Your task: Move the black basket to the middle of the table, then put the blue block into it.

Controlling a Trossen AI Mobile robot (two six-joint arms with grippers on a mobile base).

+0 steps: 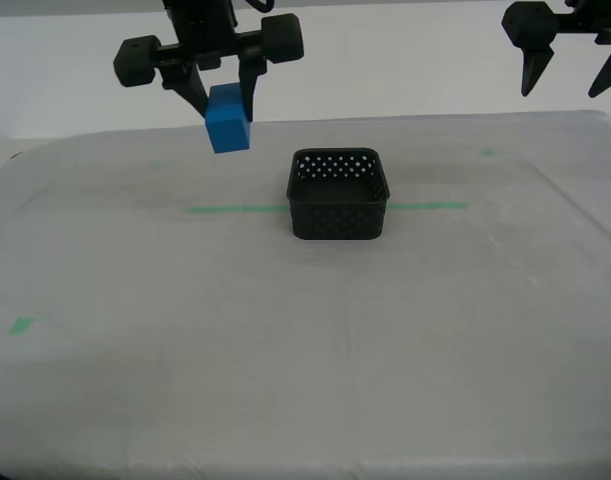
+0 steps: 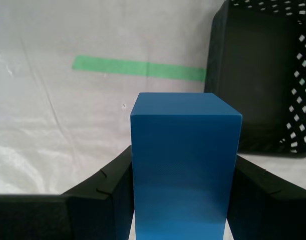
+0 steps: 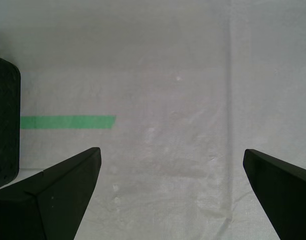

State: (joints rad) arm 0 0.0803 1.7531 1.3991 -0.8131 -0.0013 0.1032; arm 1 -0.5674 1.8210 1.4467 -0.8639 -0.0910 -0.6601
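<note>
The black basket [image 1: 339,222] stands upright on the table [image 1: 285,360], near its middle, across the green tape line [image 1: 230,209]. The blue block [image 1: 227,122] hangs in the air above the table, to the exterior view's left of the basket, with my second gripper [image 1: 225,112] shut on it. Seen from the second wrist, the block [image 2: 183,165] sits between the black fingers [image 2: 110,180] and the basket [image 2: 220,75] lies just beyond it. My first gripper [image 1: 563,90] hovers open and holds nothing, high at the exterior view's right. An edge of the basket [image 3: 3,125] shows in the first wrist view.
Small green tape bits lie on the cloth at the exterior view's left front [image 1: 21,325] and right back [image 1: 487,152]. The tape line [image 3: 67,121] also runs under my first gripper [image 3: 170,165]. A pale wall stands behind the table.
</note>
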